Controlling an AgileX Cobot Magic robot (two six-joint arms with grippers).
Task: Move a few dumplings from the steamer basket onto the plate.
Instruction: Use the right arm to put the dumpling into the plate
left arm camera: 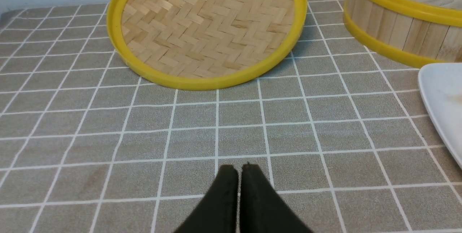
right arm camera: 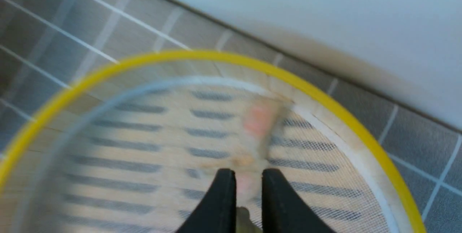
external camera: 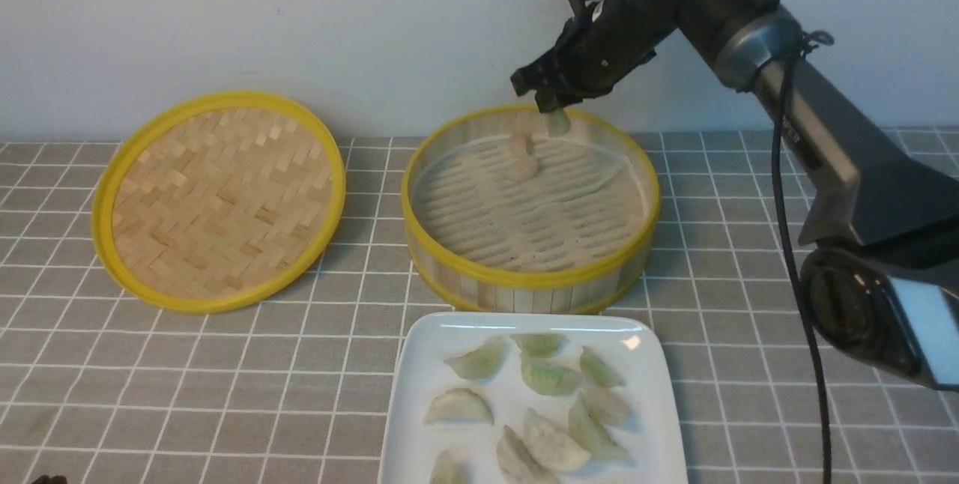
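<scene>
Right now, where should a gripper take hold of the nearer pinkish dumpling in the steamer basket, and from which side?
Pinch the nearer pinkish dumpling across its plump middle, coming straight down: the upright wall of the steamer basket blocks any sideways approach. A second dumpling sits just beyond it, so probably squeeze from left and right.

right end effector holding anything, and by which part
A pale green dumpling, pinched by its upper end; the rest hangs below the right end effector.

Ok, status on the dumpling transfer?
Right gripper shut on a dumpling, above the far rim of the steamer basket. Left gripper shut, empty, over the table. Plate holds several dumplings; nothing blocks the way.
</scene>
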